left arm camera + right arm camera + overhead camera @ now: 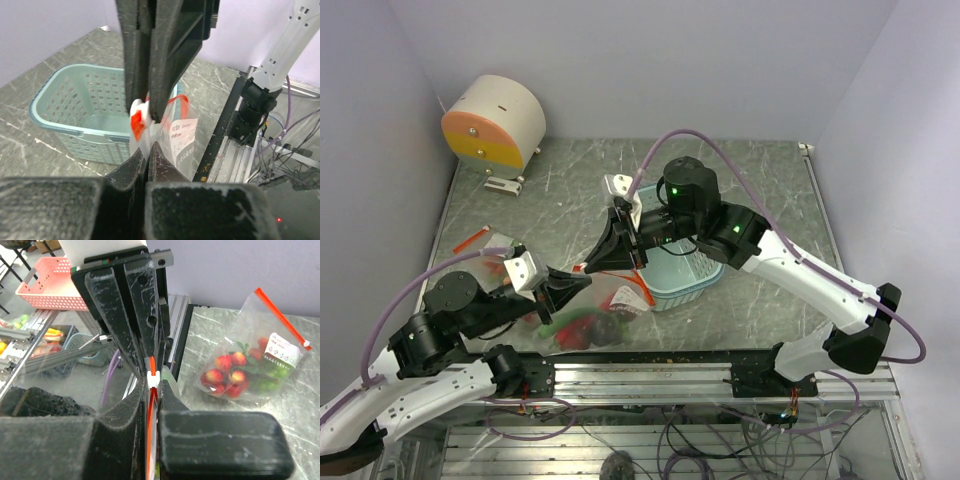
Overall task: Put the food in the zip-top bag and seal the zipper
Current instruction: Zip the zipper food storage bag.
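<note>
Basket [685,294] — light-blue — just beside zip-top bag [610,325]

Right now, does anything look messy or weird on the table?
One thing: a second filled bag lies alone on the table, apart from the zip-top bag that both arms' jaws pinch.

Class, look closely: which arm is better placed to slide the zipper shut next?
Right, probably. The right gripper is shut on the zipper at its white slider; the left gripper only clamps the zip-top bag's clear plastic, anchoring it.
</note>
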Robot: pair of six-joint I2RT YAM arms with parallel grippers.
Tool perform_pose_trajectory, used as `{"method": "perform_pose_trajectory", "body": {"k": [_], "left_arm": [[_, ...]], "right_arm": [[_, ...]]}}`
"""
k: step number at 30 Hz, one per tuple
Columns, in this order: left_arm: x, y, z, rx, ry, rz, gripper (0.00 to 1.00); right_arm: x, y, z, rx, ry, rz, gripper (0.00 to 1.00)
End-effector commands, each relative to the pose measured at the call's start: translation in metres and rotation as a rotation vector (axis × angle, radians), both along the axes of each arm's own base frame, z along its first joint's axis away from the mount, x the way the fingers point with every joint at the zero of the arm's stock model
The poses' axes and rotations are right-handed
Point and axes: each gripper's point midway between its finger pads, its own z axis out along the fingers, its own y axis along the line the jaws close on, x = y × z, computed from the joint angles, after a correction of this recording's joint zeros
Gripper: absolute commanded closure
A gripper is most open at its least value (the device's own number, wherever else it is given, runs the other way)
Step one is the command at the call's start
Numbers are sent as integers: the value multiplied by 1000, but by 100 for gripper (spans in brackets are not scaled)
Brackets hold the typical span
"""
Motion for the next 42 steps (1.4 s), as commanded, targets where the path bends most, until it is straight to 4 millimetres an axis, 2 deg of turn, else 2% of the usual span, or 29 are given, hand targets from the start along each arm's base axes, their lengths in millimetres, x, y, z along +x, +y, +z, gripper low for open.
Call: {"method": "perform_pose_trajectory", "body": {"k": [1,9,13,20,24,30,33,37,42], "left_arm": [[1,25,19,-40,-32,82,93],[-7,59,44,-125,-80,151,93],[-4,76,51,-136,-83,220,93],[10,124,65,-153,-95,439,93],[12,152,73,-212,-109,538,93],[12,181,78,-276,-113,638,93],[11,185,79,-286,-118,650,93],[15,175,76,-263,-114,633,93],[20,172,74,-255,-102,655,93]], "right_arm": [[8,-16,4,11,-5,-41,100],[14,-18,-18,-34,24,-46,100],[17,-18,-32,-62,39,-52,100],[22,-26,-42,-65,45,-65,100],[24,-26,-50,-79,57,-71,100],[28,-29,-62,-98,68,-102,100],[30,-32,-65,-98,72,-116,100],[31,-33,-66,-105,70,-124,100],[43,-36,-79,-144,55,-193,100]]}}
